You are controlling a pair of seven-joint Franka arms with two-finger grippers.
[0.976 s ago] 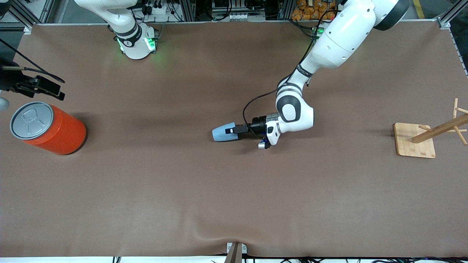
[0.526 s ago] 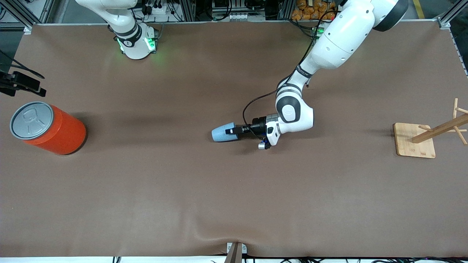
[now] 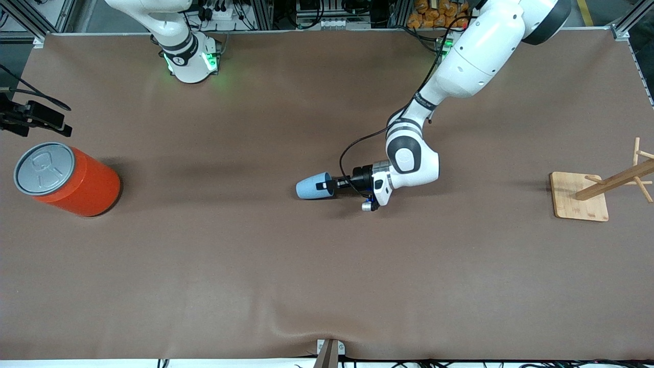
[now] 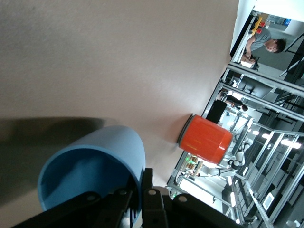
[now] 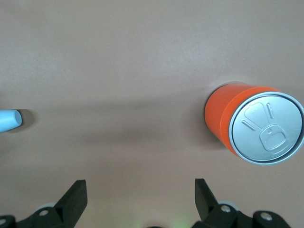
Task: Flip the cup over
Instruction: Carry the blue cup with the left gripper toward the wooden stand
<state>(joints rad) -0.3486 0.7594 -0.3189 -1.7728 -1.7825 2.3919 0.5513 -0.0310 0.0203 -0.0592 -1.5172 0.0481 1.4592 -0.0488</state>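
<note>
Fingers of your left gripper (image 3: 327, 185) are clamped on the rim of the cup (image 3: 310, 188) at frame centre, so next you lift and turn it upright, while the right gripper (image 5: 140, 195), fingers apart, waits over the surface (image 3: 204, 255) at the frame's left edge.

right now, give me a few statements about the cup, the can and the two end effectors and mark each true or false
1. The left end effector is shut on the cup. True: one finger sits inside the rim and one outside.
2. The cup stands upright on the table. False: it lies on its side, its open mouth toward the left end effector.
3. The right end effector is open and holds nothing. True: it hangs beside the orange can at the right arm's end of the table.
4. The orange can lies tipped over. False: it stands upright, grey pull-tab lid on top.
5. A wooden rack stands at the left arm's end of the table. True.
</note>
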